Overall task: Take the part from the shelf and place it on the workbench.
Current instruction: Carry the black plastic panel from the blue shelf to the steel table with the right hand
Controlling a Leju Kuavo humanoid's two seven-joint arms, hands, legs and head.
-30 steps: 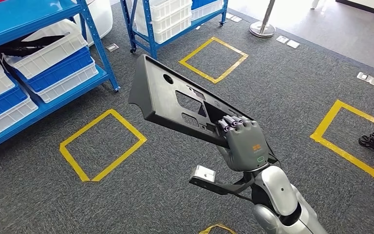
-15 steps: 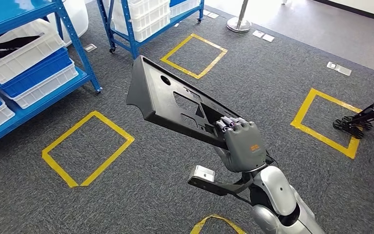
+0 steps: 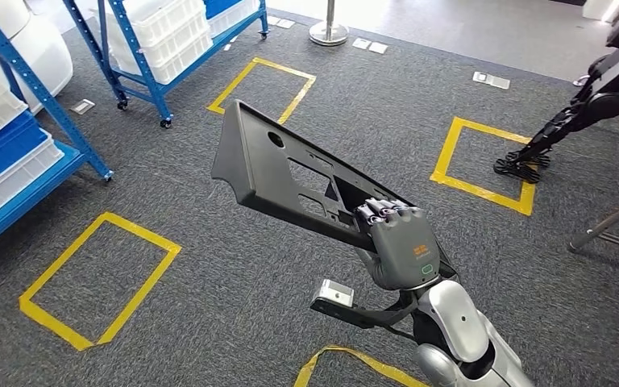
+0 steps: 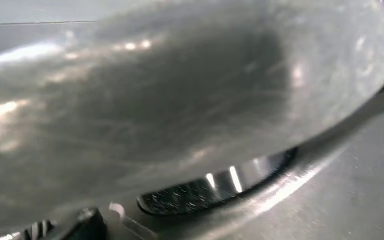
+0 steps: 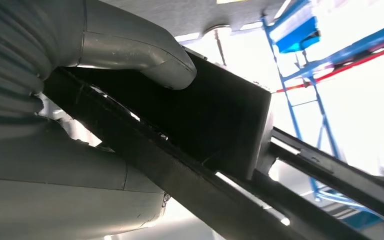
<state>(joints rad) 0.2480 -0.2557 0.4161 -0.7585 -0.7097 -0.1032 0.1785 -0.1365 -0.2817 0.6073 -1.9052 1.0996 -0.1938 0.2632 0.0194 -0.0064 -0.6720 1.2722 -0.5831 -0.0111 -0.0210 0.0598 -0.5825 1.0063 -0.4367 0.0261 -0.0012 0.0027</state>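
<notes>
the right hand [image 3: 404, 247] holds the dark plastic part [image 3: 290, 177] up over the grey carpet floor [image 3: 209, 306], its fingers [image 3: 377, 212] wrapped tight over the part's near end while the far end tilts up and away to the left. the left wrist view is a grey blur, so i cannot tell how the left hand's fingers stand. blue shelves [image 3: 24, 153] with white bins [image 3: 165, 28] stand at the left. yellow tape squares [image 3: 97, 278] mark the floor, a black robot leg [image 3: 568, 121] stands by one at the right, and a metal post base [image 3: 329, 32] sits far back.
</notes>
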